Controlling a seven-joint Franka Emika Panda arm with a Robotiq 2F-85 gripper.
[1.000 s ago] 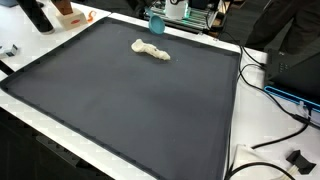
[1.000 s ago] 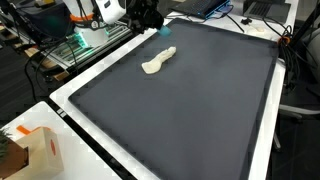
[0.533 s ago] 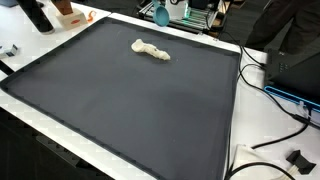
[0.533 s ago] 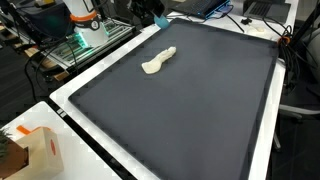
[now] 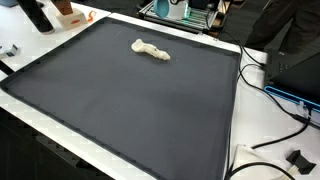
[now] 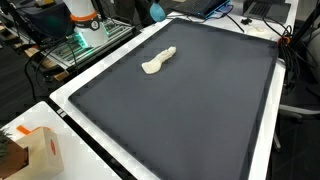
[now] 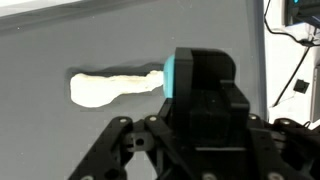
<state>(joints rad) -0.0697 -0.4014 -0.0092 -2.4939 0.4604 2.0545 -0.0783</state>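
A dark mat (image 5: 130, 110) covers nearly all of a white table (image 5: 243, 115), leaving only a thin white border along its edges. The mat lies flat, with wide open room across its middle and near side. Cables (image 5: 280, 105) trail beyond one edge of the mat, and in an exterior view a cardboard box (image 6: 35, 150) stands on the white corner outside it. The gripper (image 6: 156, 9) hangs over the far edge of the mat, cut off by the top of the frame, with the teal object it holds showing. A pale, elongated lump (image 5: 152, 50) lies on the mat near that far edge, well apart from the gripper. The wrist view also looks down on the lump (image 7: 112, 88), one end hidden behind the gripper's black body. No view shows the fingertips, so I cannot tell whether the gripper is open or closed.
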